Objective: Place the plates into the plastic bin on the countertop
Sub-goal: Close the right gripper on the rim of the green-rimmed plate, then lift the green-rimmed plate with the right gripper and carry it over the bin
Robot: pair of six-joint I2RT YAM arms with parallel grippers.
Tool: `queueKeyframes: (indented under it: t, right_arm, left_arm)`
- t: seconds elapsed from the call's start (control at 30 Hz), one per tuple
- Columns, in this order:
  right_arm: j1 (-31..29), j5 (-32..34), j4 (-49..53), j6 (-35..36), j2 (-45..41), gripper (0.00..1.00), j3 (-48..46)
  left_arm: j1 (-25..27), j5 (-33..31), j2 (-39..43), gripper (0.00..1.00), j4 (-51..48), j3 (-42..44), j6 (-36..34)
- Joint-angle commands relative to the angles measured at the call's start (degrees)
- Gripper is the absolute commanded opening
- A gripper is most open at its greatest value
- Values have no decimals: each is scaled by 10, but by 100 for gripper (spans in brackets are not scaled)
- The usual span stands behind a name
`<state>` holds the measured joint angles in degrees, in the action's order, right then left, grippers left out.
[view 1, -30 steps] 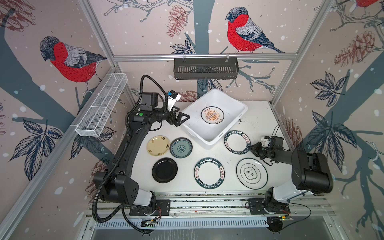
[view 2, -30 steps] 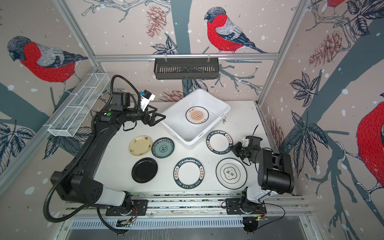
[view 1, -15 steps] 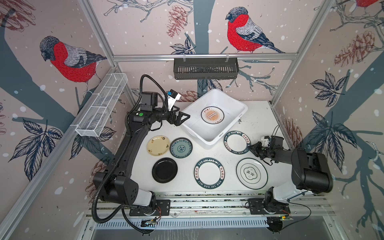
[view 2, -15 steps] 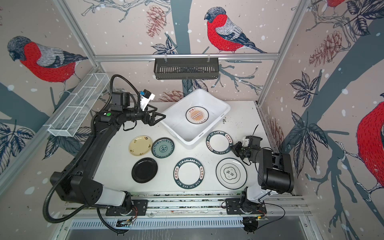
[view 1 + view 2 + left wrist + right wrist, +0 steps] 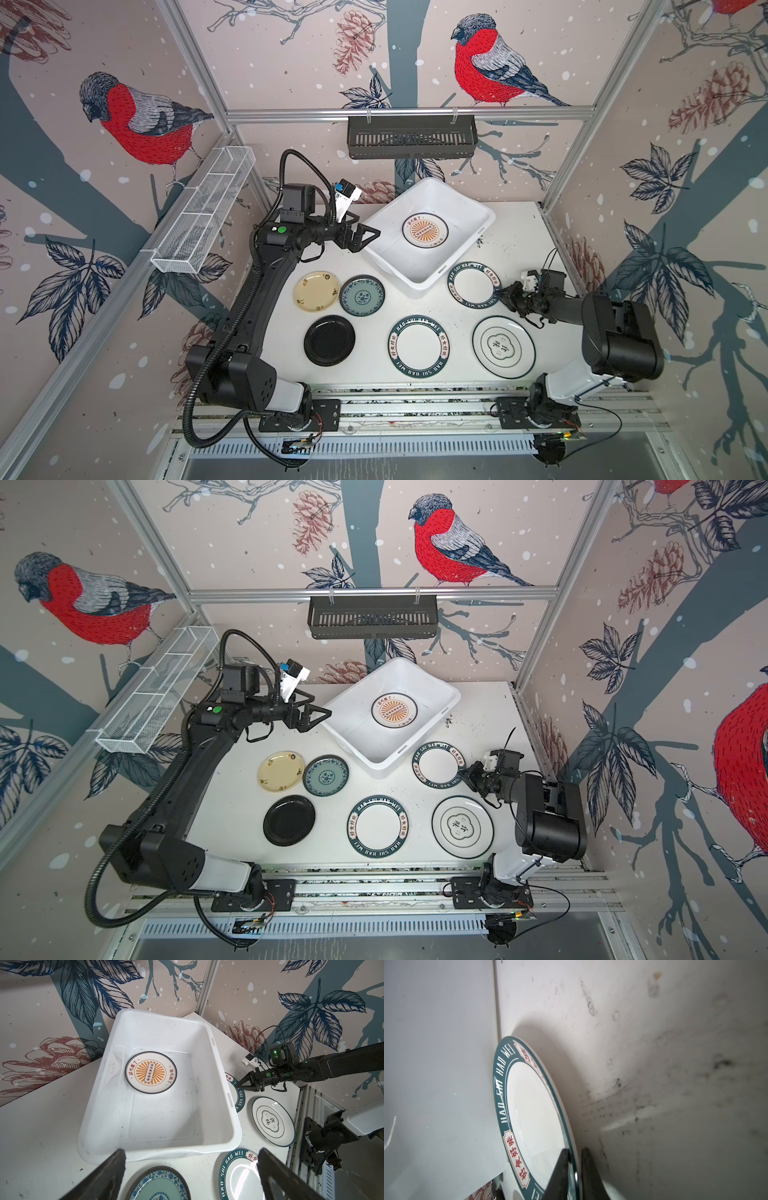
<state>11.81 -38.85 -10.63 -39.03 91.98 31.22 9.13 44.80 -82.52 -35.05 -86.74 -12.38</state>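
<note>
Plate [image 5: 475, 285], lettered rim: on table [image 5: 515, 232], just beside plastic bin [image 5: 419, 262]. Stiff, glossy, probably slippery and breakable; hold by thin rim. Right pincer [image 5: 503, 293] clamped there; left pincer [image 5: 368, 237] wide, empty.

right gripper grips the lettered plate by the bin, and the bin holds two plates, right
The plastic bin holds only one, the sunburst plate; the left wrist view shows it. The right gripper does grip the lettered plate by the bin.

The lettered plate [image 5: 533, 1105] reads "HAO SHI HAO WEI".
</note>
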Motion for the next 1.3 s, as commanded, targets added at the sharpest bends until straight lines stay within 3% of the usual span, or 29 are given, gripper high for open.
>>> queueKeyframes:
  t: [0.0, 0.2, 0.33, 0.63, 1.27]
  right_arm:
    - [0, 13, 9, 0, 6, 15, 2]
    - [0, 13, 8, 4, 14, 12, 1]
    - [3, 13, 10, 5, 13, 4, 2]
    - [15, 8, 30, 19, -11, 2, 2]
    - [49, 42, 212, 36, -224, 1, 86]
  left_arm:
    - [1, 6, 5, 98, 11, 1, -8]
    - [1, 6, 7, 98, 10, 2, -9]
    - [1, 6, 7, 98, 11, 1, -9]
    - [1, 9, 5, 98, 12, -2, -5]
    - [1, -16, 2, 98, 18, -15, 5]
